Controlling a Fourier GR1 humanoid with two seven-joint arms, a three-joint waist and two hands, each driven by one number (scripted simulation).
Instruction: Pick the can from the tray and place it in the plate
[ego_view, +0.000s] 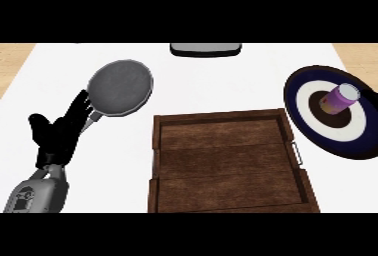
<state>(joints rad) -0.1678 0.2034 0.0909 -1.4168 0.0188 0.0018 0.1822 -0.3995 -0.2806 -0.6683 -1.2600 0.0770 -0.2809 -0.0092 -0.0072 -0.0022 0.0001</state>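
The small purple can (340, 98) with a pale lid stands seemingly upright, long axis vertical, at the centre of the dark-blue-and-white round plate (302, 111). The left hand (59, 131) rests open, fingers straight, holding nothing.

I see a tray (229, 165) of dark brown wood, its grain running in planks across the floor, matt, with a pale metal handle (297, 153) on its right side. The counter (207, 85) under it is plain white and smooth. On the left, the pan (119, 88) looks like dull grey metal with a grainy surface. The plate (332, 120) on the right seems glazed, navy and white. The can (339, 98) has a purple label and a pale metallic top. My left hand (59, 132) is matt black.
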